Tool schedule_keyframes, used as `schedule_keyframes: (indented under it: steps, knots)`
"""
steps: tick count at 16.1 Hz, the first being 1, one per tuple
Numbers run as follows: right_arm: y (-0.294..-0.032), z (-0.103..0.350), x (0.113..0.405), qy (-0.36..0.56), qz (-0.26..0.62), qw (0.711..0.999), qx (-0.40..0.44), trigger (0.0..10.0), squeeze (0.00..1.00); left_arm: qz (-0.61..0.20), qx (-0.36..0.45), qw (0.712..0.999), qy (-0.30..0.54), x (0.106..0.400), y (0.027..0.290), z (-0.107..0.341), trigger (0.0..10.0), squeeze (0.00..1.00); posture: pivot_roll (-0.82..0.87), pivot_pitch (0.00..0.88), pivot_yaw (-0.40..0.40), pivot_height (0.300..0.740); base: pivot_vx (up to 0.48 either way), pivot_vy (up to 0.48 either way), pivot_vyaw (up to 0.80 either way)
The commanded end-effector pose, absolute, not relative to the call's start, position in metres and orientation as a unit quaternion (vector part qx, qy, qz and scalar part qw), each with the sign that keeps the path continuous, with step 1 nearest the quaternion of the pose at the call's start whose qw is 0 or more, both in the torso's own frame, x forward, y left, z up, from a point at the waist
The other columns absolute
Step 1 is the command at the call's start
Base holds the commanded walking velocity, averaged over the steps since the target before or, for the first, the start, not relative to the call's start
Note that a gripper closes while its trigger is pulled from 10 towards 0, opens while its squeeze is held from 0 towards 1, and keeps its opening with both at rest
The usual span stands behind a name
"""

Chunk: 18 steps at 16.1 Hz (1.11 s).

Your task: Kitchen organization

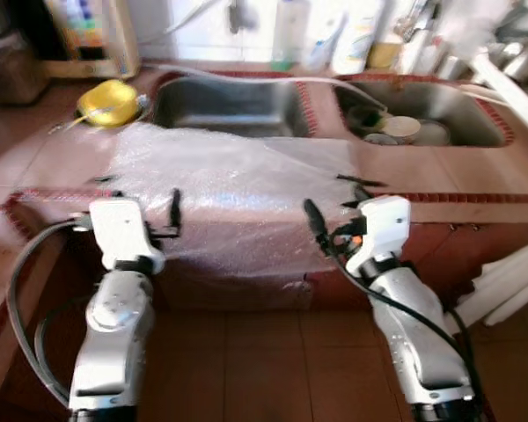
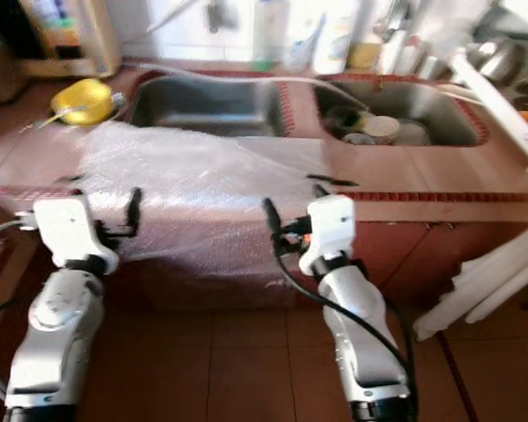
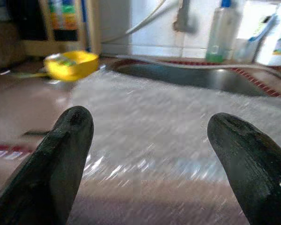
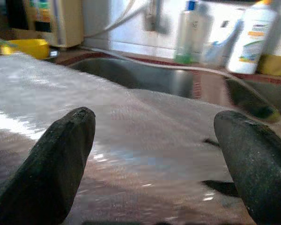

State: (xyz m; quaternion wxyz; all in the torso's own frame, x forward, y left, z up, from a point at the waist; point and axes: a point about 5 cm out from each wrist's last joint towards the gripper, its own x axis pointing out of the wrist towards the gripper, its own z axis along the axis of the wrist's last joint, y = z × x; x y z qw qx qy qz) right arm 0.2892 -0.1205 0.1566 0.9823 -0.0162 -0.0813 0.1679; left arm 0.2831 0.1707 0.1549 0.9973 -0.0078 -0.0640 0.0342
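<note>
A plastic sheet (image 1: 220, 189) drapes over the counter (image 1: 440, 176) edge, before 2 sinks (image 1: 231, 105).

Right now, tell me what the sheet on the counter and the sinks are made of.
Sheet: looks like clear bubble wrap, a glossy, dimpled plastic film draping over the counter edge. Sinks: likely stainless steel, grey with a dull metallic sheen. Blur leaves both somewhat uncertain.
</note>
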Motion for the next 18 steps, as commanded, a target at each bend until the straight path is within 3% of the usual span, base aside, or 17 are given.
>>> schedule_keyframes:
  steps: [1, 11, 15, 18]
  knots:
    - [-0.1268, 0.1613, 0.2884, -0.092, 0.16, 0.983, -0.024, 10.0, 0.0, 0.017, -0.015, 0.997, -0.068, 0.2835, 0.1611, 0.157, 10.0, 0.0, -0.02, 0.051, -0.024, 0.74, 0.416, 0.0, 0.0]
    - [-0.1232, 0.1669, 0.2876, -0.108, 0.167, 0.98, -0.027, 10.0, 0.0, 0.017, -0.011, 0.998, -0.064, 0.2845, 0.1597, 0.1564, 10.0, 0.0, -0.02, 0.048, -0.019, 0.74, 0.389, 0.0, 0.0]
    - [-0.1233, 0.1678, 0.2865, -0.111, 0.167, 0.979, -0.027, 10.0, 0.0, 0.032, 0.016, 0.997, -0.069, 0.2841, 0.1589, 0.1575, 10.0, 0.0, -0.02, 0.051, -0.019, 0.74, 0.0, 0.0, 0.0]
    - [-0.1245, 0.1683, 0.2871, -0.113, 0.164, 0.98, -0.031, 10.0, 0.0, 0.03, 0.021, 0.997, -0.073, 0.2837, 0.1561, 0.1584, 10.0, 0.0, -0.02, 0.053, -0.018, 0.74, 0.0, 0.0, 0.74]
